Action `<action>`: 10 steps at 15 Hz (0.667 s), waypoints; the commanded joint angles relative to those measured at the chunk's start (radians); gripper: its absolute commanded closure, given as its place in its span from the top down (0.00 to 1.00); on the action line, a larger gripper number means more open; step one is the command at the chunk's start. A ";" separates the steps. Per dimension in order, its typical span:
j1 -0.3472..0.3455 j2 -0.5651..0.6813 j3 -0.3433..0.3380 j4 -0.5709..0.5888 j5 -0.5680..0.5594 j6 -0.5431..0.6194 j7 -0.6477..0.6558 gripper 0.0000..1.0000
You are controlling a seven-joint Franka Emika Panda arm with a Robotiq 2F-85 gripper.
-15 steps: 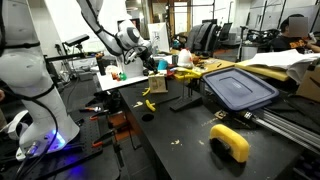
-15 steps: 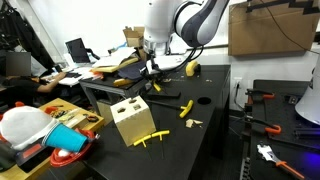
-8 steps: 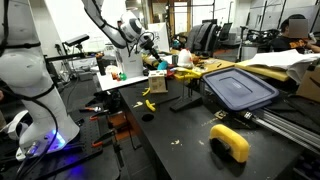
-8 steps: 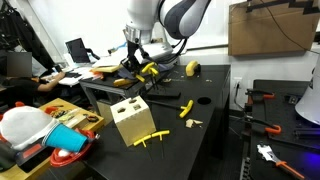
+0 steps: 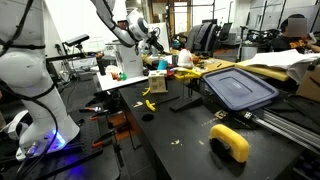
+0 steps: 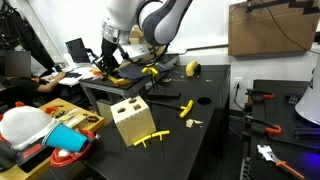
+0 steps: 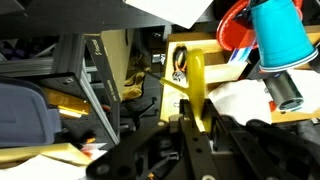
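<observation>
The gripper [image 7: 196,130], clenched on a yellow T-handled hex key [image 7: 197,85], holds it above the cluttered surface [image 5: 128,82]; any set-down needs a free spot.

"Where is the pincer [image 6: 105,66] sitting?"

"I have it above the light wooden-topped desk [image 5: 125,82], behind the black workshop desk [image 6: 210,150]. The yellow handle of a T-handled hex key stands upright between its fingers."

"And around it?"

"In the wrist view, a blue plastic cup [image 7: 280,35] lies right of the handle, overlapping a red plastic bowl [image 7: 232,25]. On the black desk, a light wooden block [image 6: 130,118] stands with yellow T-handled hex keys just before it."
</observation>
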 commanded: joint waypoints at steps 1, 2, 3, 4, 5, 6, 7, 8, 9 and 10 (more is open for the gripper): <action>-0.051 0.124 0.071 0.092 0.077 0.074 -0.113 0.04; -0.069 0.146 0.099 0.100 0.101 0.083 -0.141 0.04; -0.084 0.158 0.129 0.100 0.124 0.075 -0.163 0.04; -0.098 0.168 0.159 0.102 0.143 0.062 -0.180 0.04; -0.113 0.168 0.191 0.095 0.163 0.046 -0.195 0.04; -0.122 0.163 0.216 0.088 0.178 0.028 -0.201 0.04; -0.128 0.157 0.238 0.081 0.189 0.021 -0.205 0.04; -0.133 0.145 0.254 0.074 0.195 0.018 -0.197 0.04; -0.134 0.135 0.264 0.069 0.204 0.012 -0.181 0.04; -0.133 0.127 0.272 0.065 0.211 0.006 -0.172 0.04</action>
